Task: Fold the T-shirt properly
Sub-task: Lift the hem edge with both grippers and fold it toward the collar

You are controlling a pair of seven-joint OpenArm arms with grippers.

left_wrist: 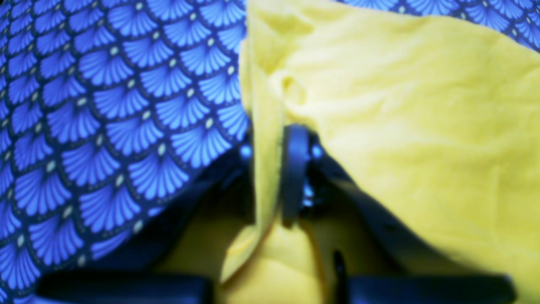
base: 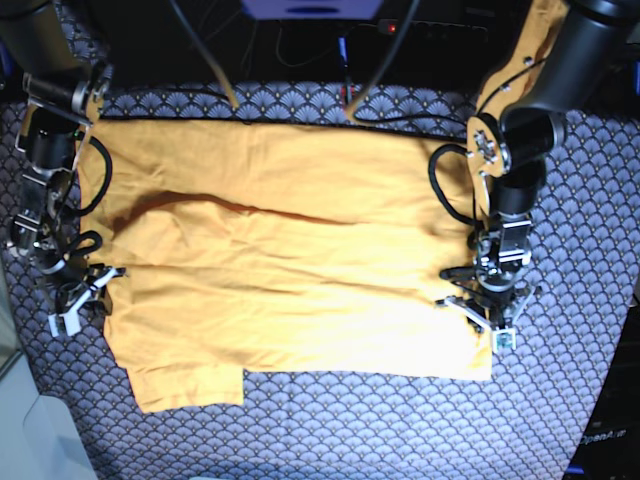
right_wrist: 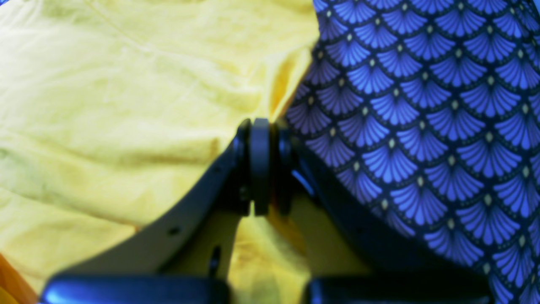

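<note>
The yellow-orange T-shirt [base: 290, 270] lies spread wide and wrinkled across the tablecloth, with one layer folded over along its far half. My left gripper [base: 488, 318] is at the shirt's right edge in the base view. In the left wrist view this gripper [left_wrist: 266, 169] is closing on a raised fold of the T-shirt [left_wrist: 422, 126]. My right gripper [base: 88, 290] is at the shirt's left edge. Its jaws [right_wrist: 265, 164] are pressed together on the hem of the T-shirt [right_wrist: 105, 105].
A blue-grey scallop-patterned tablecloth [base: 350, 430] covers the table around the shirt. Dark cables [base: 215, 70] run along the far edge behind it. The table's near-left corner [base: 20, 420] shows pale beyond the cloth.
</note>
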